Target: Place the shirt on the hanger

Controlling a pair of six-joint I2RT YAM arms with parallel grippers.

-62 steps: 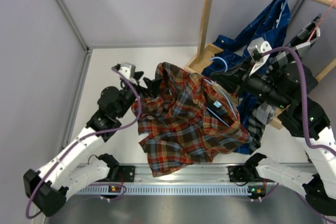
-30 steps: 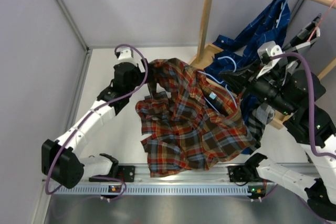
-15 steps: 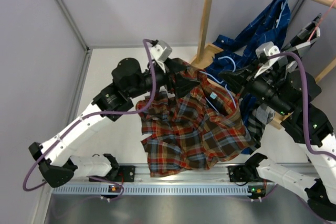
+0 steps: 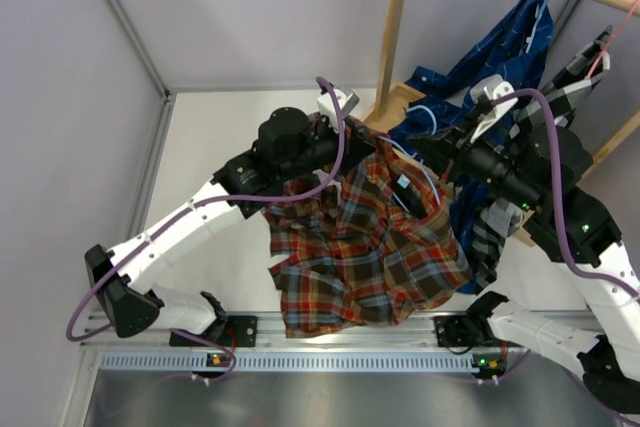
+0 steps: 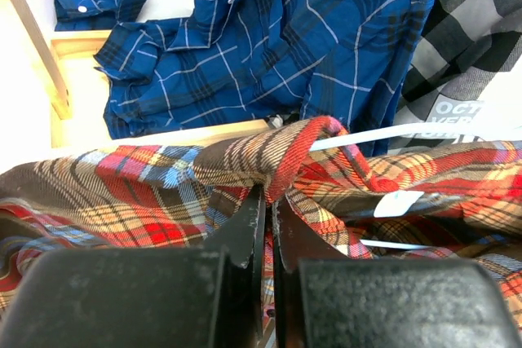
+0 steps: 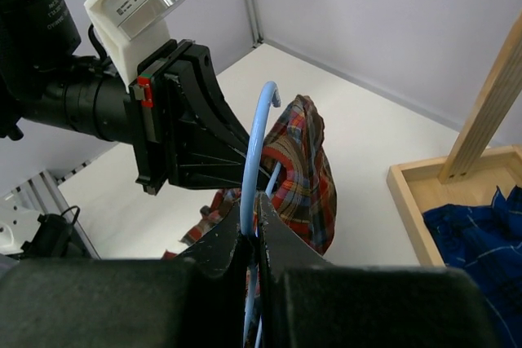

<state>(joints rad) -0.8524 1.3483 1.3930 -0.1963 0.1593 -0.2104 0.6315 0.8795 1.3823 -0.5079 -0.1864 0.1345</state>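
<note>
At lower centre of the overhead view the shirt [image 4: 365, 257] hangs in a loose bunch above the counter [image 4: 215, 137], its hem near the arms' bases. Higher, at mid-frame, the left gripper [image 5: 267, 201] has its jaws clenched on a fold of plaid by the collar. The right gripper [image 6: 254, 205] has its jaws clamped on the neck of the hanger [image 6: 259, 132], just under the hook. The blue wire runs inside the open neck beside the label, so one shoulder looks seated. The pinched side seems not yet drawn over the hanger's other end, and the cloth wants straightening. Beyond, at upper right, a dark blue shirt [image 4: 500, 52] drapes from the wooden rack [image 4: 392, 37].
</note>
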